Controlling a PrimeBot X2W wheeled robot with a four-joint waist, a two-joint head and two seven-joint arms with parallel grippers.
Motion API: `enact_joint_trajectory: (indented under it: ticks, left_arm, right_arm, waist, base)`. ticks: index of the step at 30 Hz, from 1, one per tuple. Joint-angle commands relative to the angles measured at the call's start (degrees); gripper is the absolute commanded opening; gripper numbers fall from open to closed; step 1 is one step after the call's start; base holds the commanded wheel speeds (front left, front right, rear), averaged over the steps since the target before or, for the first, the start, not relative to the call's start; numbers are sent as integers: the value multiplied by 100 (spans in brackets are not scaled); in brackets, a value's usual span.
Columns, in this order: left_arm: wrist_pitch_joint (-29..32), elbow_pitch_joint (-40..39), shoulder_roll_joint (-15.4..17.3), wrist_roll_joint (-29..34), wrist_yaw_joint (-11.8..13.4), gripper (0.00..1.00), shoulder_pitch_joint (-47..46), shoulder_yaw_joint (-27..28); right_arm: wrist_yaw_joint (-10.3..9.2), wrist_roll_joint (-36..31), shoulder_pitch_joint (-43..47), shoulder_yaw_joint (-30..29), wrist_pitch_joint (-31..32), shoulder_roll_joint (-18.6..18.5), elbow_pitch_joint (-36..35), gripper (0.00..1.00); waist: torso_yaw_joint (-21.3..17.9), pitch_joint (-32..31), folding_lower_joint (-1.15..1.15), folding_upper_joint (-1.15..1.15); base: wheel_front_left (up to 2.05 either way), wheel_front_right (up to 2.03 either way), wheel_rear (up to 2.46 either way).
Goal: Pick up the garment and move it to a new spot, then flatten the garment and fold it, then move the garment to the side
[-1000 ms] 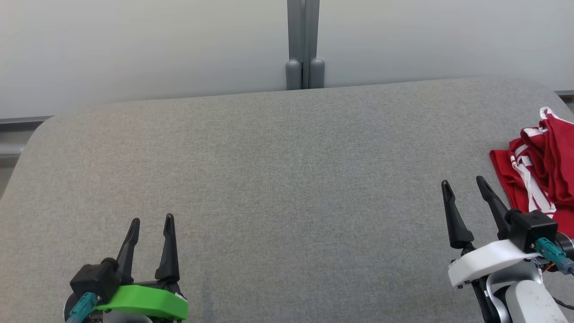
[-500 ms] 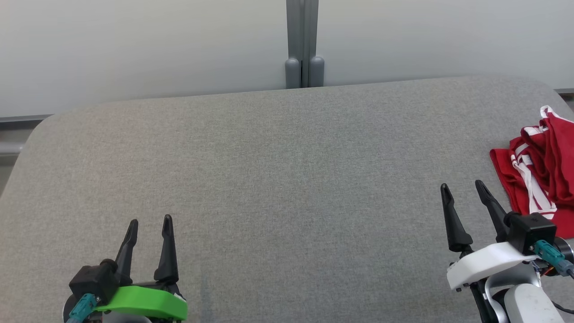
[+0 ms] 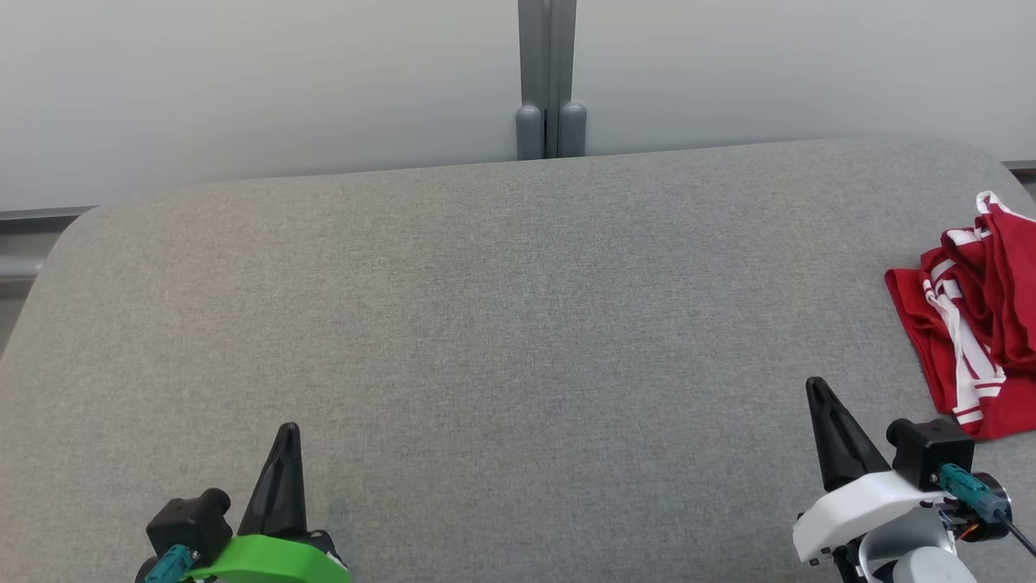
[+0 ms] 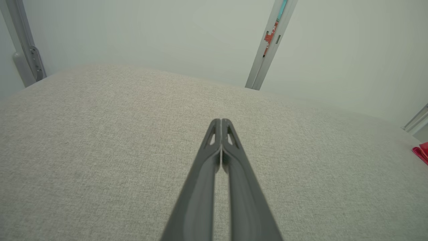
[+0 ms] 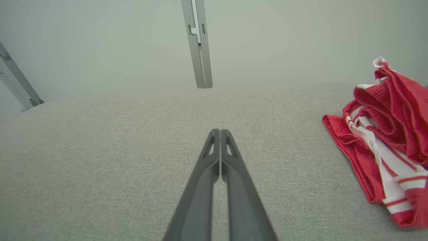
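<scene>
**Both jaws closed and empty, garment off to the right**

Head view: the crumpled red garment (image 3: 971,324) with white stripes lies at the frame's right edge on the grey surface (image 3: 486,324). It is up and right of the right jaws and apart from them. The left jaws sit at lower left, well apart from it. Both pairs are pressed together, holding nothing.

Left wrist view: a red sliver shows at the right edge.

Right wrist view: the garment lies right of the closed tips, not touching.

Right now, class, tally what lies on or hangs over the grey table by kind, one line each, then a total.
Garment, red and white: 1
Tools, both shut: 2, the left tool and the right tool
Total: 3
</scene>
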Motion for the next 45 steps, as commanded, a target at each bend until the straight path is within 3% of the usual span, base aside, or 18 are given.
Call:
enact_joint_trajectory:
  ticks: [1, 21, 45]
  left_arm:
    - [45, -59, 6, -167, 0, 0, -26, 25]
    - [589, -141, 23, -2080, -4, 0, -201, 273]
    - [1073, -210, 31, -3744, -7, 0, -356, 498]
  right_arm:
    - [0, 194, -53, -27, 41, -7, -33, 0]
    - [-1, 2337, -205, -243, 463, 92, 21, 0]
    - [-3, 4210, -333, -432, 839, 178, 79, 0]
  waist:
    - [0, 1, 0, 0]
    - [0, 9, 0, 0]
    - [0, 19, 0, 0]
  base:
    - [0, 0, 0]
    - [0, 0, 0]
    - [0, 0, 0]
